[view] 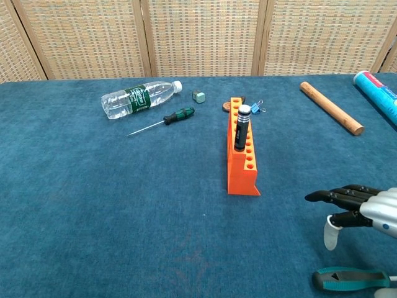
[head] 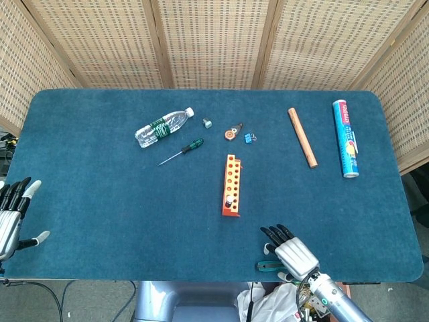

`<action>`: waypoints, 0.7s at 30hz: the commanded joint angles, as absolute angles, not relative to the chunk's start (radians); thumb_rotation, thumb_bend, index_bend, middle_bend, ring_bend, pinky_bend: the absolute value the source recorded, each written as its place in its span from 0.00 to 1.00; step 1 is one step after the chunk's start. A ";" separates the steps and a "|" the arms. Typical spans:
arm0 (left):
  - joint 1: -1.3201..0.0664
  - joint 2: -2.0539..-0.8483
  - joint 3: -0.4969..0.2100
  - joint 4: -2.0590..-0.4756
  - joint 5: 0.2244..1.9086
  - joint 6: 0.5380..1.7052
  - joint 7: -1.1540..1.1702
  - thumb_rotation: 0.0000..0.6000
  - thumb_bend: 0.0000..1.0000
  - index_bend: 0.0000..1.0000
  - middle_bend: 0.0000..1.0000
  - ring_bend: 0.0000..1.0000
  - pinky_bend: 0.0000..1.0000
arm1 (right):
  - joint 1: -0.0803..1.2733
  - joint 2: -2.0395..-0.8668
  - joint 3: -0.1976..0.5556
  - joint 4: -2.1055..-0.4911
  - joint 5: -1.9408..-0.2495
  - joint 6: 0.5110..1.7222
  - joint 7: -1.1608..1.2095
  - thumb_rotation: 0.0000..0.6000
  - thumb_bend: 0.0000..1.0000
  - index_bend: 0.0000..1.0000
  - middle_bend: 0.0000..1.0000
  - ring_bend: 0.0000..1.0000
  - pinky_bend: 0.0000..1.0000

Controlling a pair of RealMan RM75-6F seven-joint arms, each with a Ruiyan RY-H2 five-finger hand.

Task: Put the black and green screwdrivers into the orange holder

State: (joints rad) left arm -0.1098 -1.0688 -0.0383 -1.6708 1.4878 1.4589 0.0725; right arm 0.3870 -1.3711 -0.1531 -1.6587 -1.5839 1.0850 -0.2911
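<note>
The orange holder (head: pixel 230 184) (view: pixel 243 154) stands mid-table with a black screwdriver (view: pixel 241 128) upright in one of its holes. A black and green screwdriver (head: pixel 182 151) (view: pixel 162 120) lies on the cloth left of the holder, below the bottle. Another green-handled screwdriver (view: pixel 348 279) (head: pixel 266 266) lies at the near table edge. My right hand (head: pixel 289 253) (view: pixel 356 203) hovers open just above that handle, fingers spread, touching nothing. My left hand (head: pixel 11 216) waits open at the table's left edge, seen only in the head view.
A water bottle (head: pixel 163 126) lies at the back left with a small grey block (head: pixel 207 123) beside it. A round tape (head: pixel 230 133) and blue clip (head: pixel 249 137) sit behind the holder. A wooden dowel (head: pixel 302 137) and blue tube (head: pixel 345 137) lie at the right.
</note>
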 commanded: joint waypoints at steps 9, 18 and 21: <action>-0.110 -1.070 -0.039 -1.671 1.487 1.458 0.075 1.00 0.00 0.00 0.00 0.00 0.00 | 0.362 -1.424 -0.154 -1.616 -1.565 1.079 -0.272 1.00 0.15 0.38 0.00 0.00 0.00; -0.109 -1.071 -0.039 -1.670 1.486 1.460 0.078 1.00 0.00 0.00 0.00 0.00 0.00 | 0.358 -1.467 -0.135 -1.562 -1.563 1.081 -0.269 1.00 0.22 0.43 0.00 0.00 0.00; -0.110 -1.071 -0.038 -1.670 1.486 1.458 0.077 1.00 0.00 0.00 0.00 0.00 0.00 | 0.358 -1.471 -0.131 -1.554 -1.559 1.079 -0.261 1.00 0.26 0.44 0.00 0.00 0.00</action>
State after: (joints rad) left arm -0.1099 -1.0713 -0.0385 -1.6700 1.4858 1.4580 0.0770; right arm 0.3583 -1.4698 -0.1313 -1.5543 -1.5599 1.0790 -0.2614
